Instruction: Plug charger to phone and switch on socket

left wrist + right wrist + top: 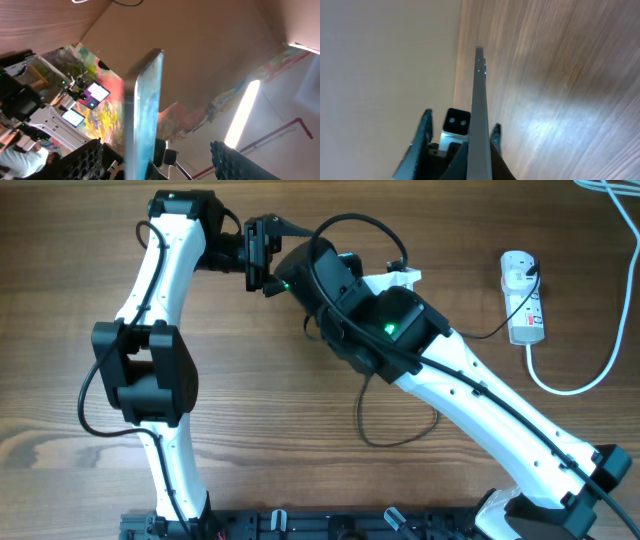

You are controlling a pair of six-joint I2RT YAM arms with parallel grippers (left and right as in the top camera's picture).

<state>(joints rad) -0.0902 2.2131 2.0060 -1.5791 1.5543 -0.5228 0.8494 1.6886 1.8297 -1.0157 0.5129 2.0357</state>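
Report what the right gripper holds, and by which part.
The phone, pinched across its flat faces near one end by the right gripper.

Wood-grain table [300, 430] with a socket and its leads.

The socket [523, 297] lies flat on the table, long side running away from the robot. A thick white cord [575, 388] leaves its near end, bends to its right and runs off past it at the table's far edge. The charger [490, 335], a thin black cable, trails from the socket's far end to its left. Well left of the socket and nearer the robot lies a black cable loop [362, 425], partly hidden; whether it is the same cable cannot be told.
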